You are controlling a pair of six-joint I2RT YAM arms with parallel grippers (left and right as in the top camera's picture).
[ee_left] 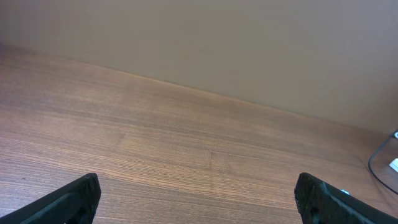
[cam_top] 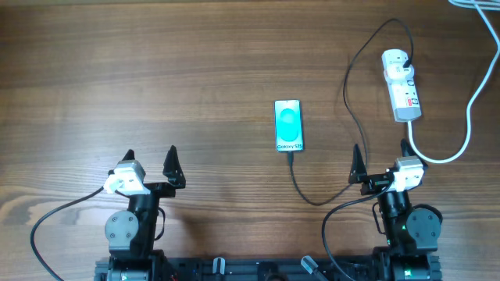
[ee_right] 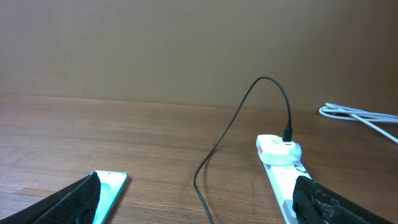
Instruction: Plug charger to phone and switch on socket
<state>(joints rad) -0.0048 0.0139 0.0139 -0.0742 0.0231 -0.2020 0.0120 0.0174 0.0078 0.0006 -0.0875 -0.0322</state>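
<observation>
The phone [cam_top: 288, 125] lies flat at the table's middle, teal screen up; part of it shows in the right wrist view [ee_right: 107, 190]. The black charger cable [cam_top: 353, 78] runs from the adapter on the white socket strip [cam_top: 401, 84], loops down and ends at the phone's near edge, where its tip [cam_top: 291, 154] meets the phone. The cable [ee_right: 217, 146] and socket [ee_right: 281, 163] show in the right wrist view. My left gripper [cam_top: 151, 156] is open and empty at the near left. My right gripper [cam_top: 380, 152] is open and empty, near the cable and the socket's near end.
A thicker white power cord [cam_top: 469, 109] runs from the socket's near end, curves right and goes off the top right corner; it also shows in the right wrist view [ee_right: 360, 116]. A plain wall stands behind the table's far edge [ee_left: 205, 92].
</observation>
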